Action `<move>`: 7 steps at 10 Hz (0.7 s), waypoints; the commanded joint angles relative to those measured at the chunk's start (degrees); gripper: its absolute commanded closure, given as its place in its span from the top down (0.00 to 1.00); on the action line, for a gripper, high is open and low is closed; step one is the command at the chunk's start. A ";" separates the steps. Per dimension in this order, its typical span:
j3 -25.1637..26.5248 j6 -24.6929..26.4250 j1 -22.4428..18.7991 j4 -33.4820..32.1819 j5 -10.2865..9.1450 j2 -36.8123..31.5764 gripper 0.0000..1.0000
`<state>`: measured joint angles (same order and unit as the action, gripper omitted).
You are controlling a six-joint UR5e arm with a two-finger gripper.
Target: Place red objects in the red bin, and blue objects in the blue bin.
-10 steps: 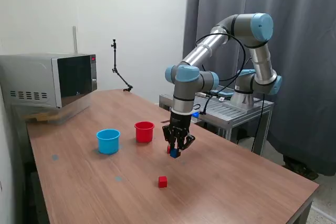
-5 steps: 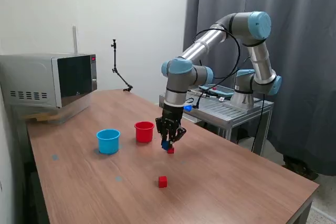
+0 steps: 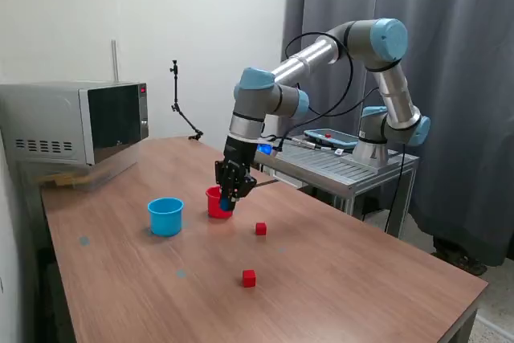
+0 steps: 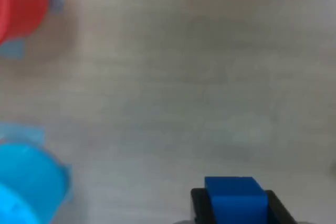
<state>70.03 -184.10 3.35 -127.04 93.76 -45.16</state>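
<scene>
End effector (image 3: 227,201) clamped on a blue cube (image 4: 235,199), carrying it above the bench (image 3: 361,279). It's just in front of the red cup (image 3: 214,202); the light blue cup (image 3: 165,216) sits left of it in the exterior view. Next call: travel over that cup's mouth, then release.

1 dark blue cube (image 4: 235,199) sat clamped between the gripper (image 3: 227,201) fingers above the table in front of the red cup (image 3: 214,202), the light blue cup (image 3: 165,216) stood upright on the exterior view's left, and 2 red cubes (image 3: 260,229) (image 3: 249,279) lay apart nearer.
</scene>
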 commanded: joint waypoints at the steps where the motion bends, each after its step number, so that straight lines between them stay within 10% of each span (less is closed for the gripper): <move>1: -4.10 1.11 1.83 0.04 2.46 1.83 0.00; 7: -4.89 3.58 6.40 -0.05 4.41 3.32 0.00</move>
<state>65.85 -180.71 8.81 -127.09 98.10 -42.49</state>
